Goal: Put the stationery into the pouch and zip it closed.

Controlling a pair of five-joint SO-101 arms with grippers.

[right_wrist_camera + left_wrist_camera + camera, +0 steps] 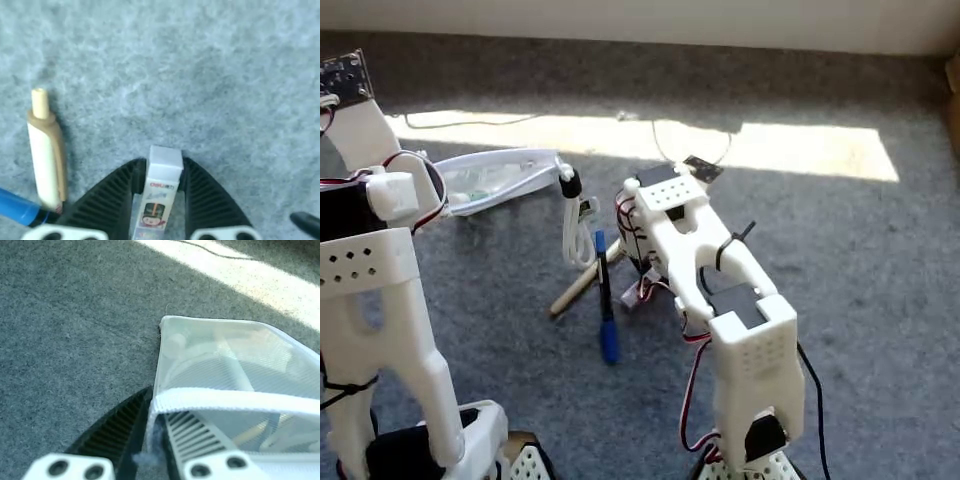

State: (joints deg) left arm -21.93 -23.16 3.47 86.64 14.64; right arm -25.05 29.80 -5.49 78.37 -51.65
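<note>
Grey carpet (840, 250) under both arms, sunlit band along the 12 o'clock side. Left hand (156, 415) is clenched on the woven rim band of the white mesh pouch (225, 370), with one ribbed finger (117, 427) outside the mesh and the other seen through it. In the high view the pouch (505, 178) is held above the carpet at about 10 o'clock from the loose pens, mouth end toward the left arm. Pale items show through the mesh; they cannot be identified. Right hand (161, 167) grasps a small white boxed eraser (161, 190) between its two black fingers, box end just above the carpet. Beige pen (45, 150) lies near that hand, its near end touching the blue pen (20, 210). High view: blue pen (606, 300) runs 12 to 6 o'clock, beige pen (575, 288) runs 1 to 7 o'clock and crosses it. White strap loop with black end (572, 215) sits just at 12 o'clock of both, between pouch and right arm.
</note>
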